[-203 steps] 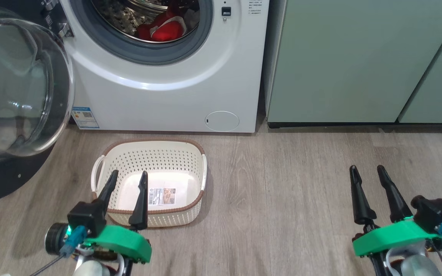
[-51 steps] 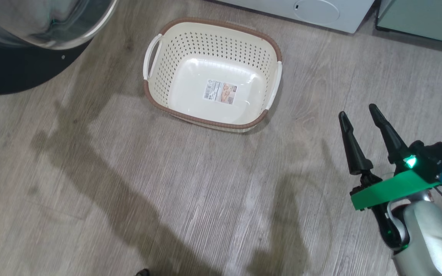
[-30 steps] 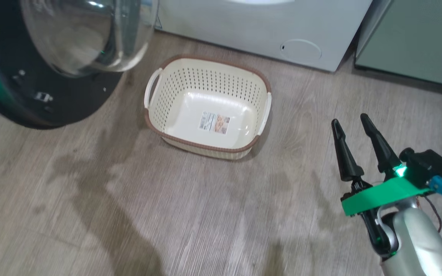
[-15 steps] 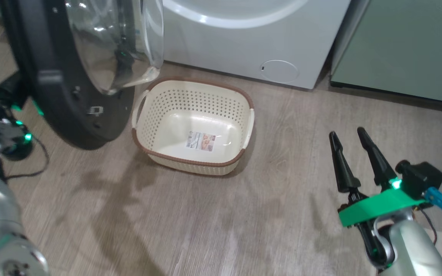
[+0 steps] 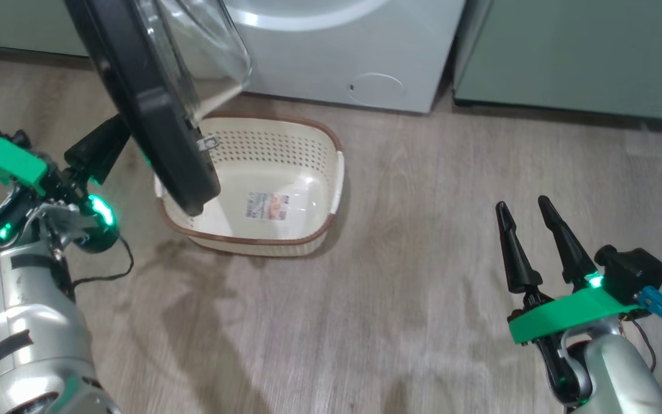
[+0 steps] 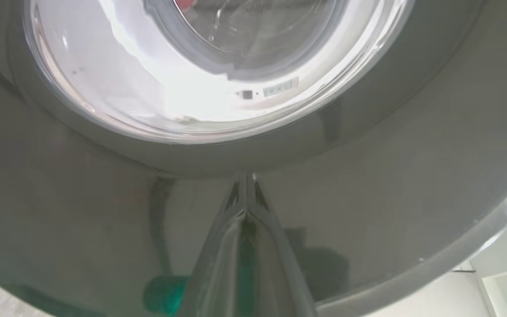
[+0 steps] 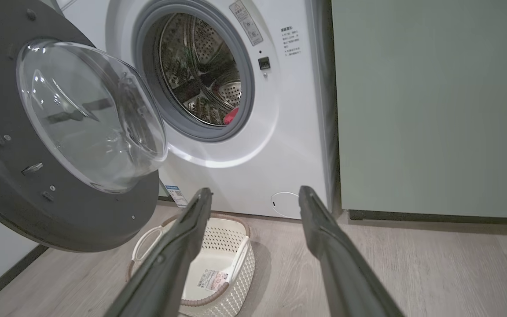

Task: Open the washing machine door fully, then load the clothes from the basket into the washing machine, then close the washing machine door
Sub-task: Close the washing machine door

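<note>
The washing machine door point(image 5: 158, 132) stands partly open, its black rim edge-on over the left end of the basket point(image 5: 250, 238). My left gripper point(image 5: 114, 141) is shut, its tips point(image 6: 244, 176) pressed against the door's glossy outer face with nothing between them. The cream basket point(image 7: 240, 290) lies empty on the floor before the washing machine point(image 5: 319, 63), a label on its base. Red clothes point(image 7: 231, 115) lie inside the drum. My right gripper point(image 5: 522, 202) hangs open over bare floor, right of the basket, its fingers point(image 7: 183, 246) spread wide.
Pale green cabinets point(image 5: 566, 52) stand to the right of the washer point(image 7: 288, 132). A small round white panel point(image 5: 375, 86) sits low on the washer's front. Grey wood floor point(image 5: 394, 287) spreads between the basket and my right arm. A dark cable point(image 5: 118, 270) loops by my left wrist.
The head camera has swung. The door has turned from wide open toward the machine, and my left gripper has come up behind it. The right gripper has moved and sunk a little, still open.
</note>
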### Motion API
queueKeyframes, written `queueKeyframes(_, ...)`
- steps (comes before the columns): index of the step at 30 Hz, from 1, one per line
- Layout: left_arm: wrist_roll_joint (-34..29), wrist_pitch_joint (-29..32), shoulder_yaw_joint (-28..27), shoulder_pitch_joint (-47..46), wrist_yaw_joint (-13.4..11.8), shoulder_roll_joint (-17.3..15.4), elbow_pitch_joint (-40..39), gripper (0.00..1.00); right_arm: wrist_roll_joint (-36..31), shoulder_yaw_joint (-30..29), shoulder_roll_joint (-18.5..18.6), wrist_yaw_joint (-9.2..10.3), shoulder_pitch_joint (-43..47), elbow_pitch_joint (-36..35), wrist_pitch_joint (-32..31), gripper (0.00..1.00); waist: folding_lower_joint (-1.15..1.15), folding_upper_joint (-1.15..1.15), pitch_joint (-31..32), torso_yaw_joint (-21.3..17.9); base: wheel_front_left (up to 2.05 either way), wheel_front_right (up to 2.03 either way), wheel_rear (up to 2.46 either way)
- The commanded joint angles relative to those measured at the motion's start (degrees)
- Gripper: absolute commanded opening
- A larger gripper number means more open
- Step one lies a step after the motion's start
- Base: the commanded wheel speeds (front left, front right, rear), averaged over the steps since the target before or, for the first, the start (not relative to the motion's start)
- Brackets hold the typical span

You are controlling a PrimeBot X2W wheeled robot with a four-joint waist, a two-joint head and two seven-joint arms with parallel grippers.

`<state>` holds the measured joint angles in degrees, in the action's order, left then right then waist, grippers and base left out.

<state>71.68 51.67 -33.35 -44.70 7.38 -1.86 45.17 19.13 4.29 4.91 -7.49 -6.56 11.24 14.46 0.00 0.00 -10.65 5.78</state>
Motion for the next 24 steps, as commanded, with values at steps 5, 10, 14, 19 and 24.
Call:
queueKeyframes(5, 3.5, -0.6, 2.3, -0.5, 0.1, -1.1, -3.1, 0.0, -0.3, 1.1, 0.2, 0.0, -2.3, -2.3, 0.5, 1.0, 0.0, 0.0, -2.8, -3.6, 0.0, 0.0, 0.0)
queueKeyframes(10, 10.5, -3.6, 8.7, -1.5, 0.1, -1.0, -2.8, 0.0, -0.3, 1.0, 0.4, 0.0, -3.0, -2.7, 0.5, 1.0, 0.0, 0.0, -5.1, -7.0, 0.0, 0.0, 0.0)
queueKeyframes(14, 14.3, -7.8, 13.8, -1.8, 0.1, -1.0, -4.1, 0.0, -0.1, 0.9, 0.3, 0.0, -3.7, -3.0, 0.5, 1.0, 0.0, 0.0, -6.8, -10.0, 0.0, 0.0, 0.0)
queueKeyframes(19, 16.4, -19.6, 20.0, -3.2, 0.1, -1.0, -7.0, 0.0, 0.4, 0.6, -0.3, 0.0, -4.1, -3.5, 0.5, 1.0, 0.0, 0.0, -9.3, -14.6, 0.0, 0.0, 0.0)
queueKeyframes(24, 17.0, -29.5, 22.0, -5.0, 0.1, -1.0, -7.8, 0.0, 0.8, 0.6, -0.9, 0.0, -4.2, -3.6, 0.5, 1.0, 0.0, 0.0, -11.0, -18.3, 0.0, 0.0, 0.0)
